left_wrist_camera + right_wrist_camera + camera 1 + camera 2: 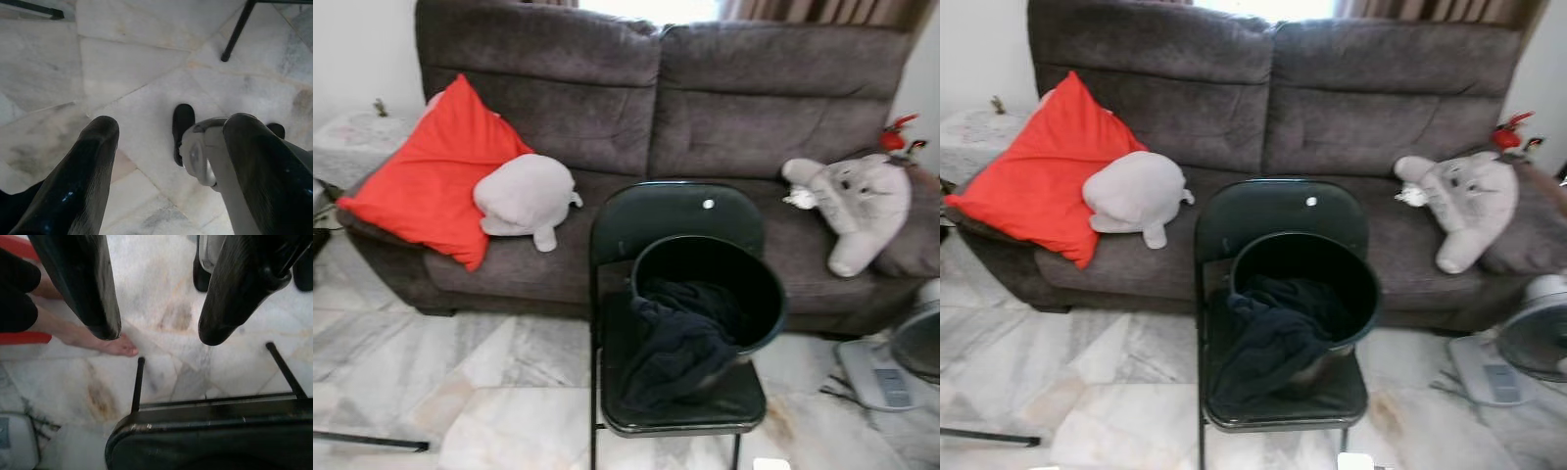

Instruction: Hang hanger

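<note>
Black folding chair (651, 220) stands lower centre in front of a grey sofa (724, 108), with a black bucket (759, 284) tipped on its seat and dark cloth (675, 348) spilling out; no hanger can be made out, so I can't tell where it is. Red pillow (431, 176) and pale plush (524, 196) sit at the sofa's left, grey plush (857, 201) at its right, and a fan (920, 338) stands at lower right. Left gripper (166, 161) and right gripper (156, 318) both hang over the marble floor (122, 63), fingers spread wide and holding nothing, the right one just by the chair's front edge, a person's bare foot (105, 342) nearby.
</note>
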